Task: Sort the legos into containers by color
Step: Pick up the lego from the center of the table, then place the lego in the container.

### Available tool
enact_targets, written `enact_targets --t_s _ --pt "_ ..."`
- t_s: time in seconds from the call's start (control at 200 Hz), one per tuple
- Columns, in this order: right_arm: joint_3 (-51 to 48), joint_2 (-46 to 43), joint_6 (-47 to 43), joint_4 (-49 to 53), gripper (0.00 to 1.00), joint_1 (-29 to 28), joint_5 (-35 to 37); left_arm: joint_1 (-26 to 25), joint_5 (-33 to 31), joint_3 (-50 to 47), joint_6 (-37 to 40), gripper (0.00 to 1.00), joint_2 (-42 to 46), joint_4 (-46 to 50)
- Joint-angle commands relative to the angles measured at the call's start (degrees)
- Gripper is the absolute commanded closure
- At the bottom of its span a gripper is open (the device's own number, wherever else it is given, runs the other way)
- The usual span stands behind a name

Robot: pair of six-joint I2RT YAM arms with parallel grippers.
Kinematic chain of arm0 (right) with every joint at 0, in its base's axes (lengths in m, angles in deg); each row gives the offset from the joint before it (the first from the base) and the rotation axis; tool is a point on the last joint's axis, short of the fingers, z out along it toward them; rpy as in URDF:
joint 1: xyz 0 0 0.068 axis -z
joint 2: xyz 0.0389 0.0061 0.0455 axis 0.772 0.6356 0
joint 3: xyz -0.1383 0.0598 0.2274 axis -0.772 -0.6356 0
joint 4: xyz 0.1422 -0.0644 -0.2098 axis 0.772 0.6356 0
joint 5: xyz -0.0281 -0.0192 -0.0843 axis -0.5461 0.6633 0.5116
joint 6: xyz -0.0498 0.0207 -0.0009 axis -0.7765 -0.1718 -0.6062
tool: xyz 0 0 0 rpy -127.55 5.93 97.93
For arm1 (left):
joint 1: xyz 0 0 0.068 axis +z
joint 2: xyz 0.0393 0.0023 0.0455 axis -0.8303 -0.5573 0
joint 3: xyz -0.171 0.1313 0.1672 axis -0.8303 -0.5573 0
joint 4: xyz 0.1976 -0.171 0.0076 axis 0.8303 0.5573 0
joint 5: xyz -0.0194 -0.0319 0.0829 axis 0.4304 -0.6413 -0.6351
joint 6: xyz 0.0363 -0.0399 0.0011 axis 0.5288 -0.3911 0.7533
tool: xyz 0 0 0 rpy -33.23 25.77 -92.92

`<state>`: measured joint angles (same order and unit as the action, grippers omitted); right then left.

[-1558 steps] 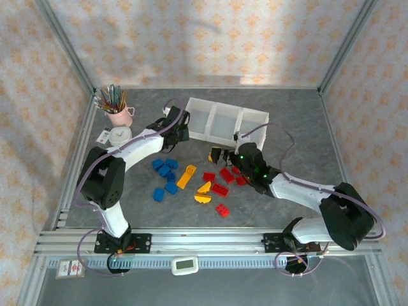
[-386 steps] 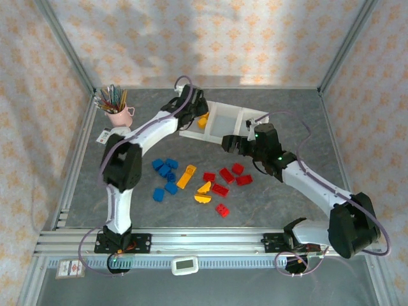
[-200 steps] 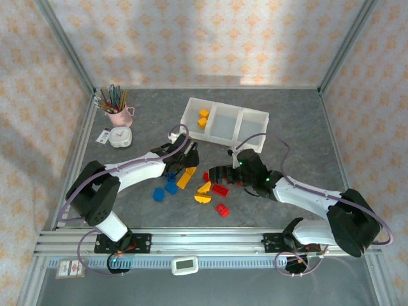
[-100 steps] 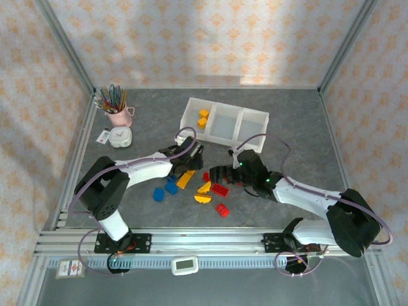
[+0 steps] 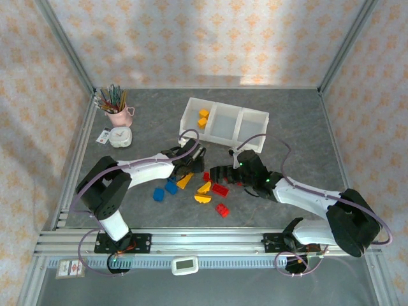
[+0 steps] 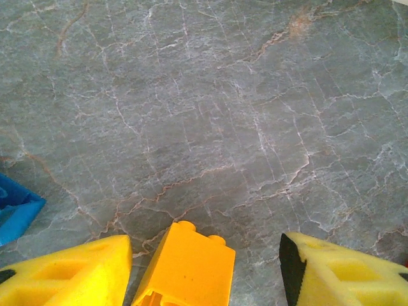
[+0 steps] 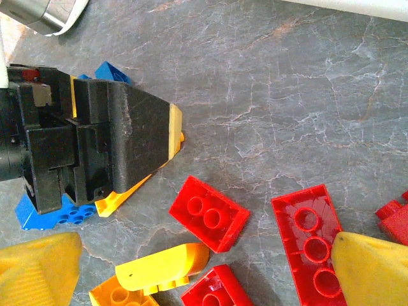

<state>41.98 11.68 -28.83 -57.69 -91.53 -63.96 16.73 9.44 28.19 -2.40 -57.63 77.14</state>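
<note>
Straddling yellow lego, left claw.

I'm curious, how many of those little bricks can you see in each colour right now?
Yellow legos: 6, 2 in the containers, 4 on the table
Red legos: at least 5
Blue legos: at least 3
Total: at least 14; others may be covered
</note>
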Motion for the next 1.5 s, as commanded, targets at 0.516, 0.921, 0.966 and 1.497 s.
enact_targets --t_s 0.516,0.921,0.966,1.497 --pt "0.20 0.74 0.05 -0.97 0.00 -0.32 2.04 -1.21 0.09 0.44 1.95 0.61 -3.41 0.73" --pt "6.50 -0.76 1.17 5.25 0.00 4.07 0.03 -0.87 -7.03 4.96 3.56 0.70 2.65 2.73" --pt "7.03 -0.85 1.17 5.52 0.00 5.03 -0.24 -0.48 -8.36 6.59 3.65 0.70 2.87 3.34" --pt "13.54 3.61 2.08 5.67 0.00 12.82 0.20 8.71 -15.49 41.13 4.35 0.70 -21.24 7.82"
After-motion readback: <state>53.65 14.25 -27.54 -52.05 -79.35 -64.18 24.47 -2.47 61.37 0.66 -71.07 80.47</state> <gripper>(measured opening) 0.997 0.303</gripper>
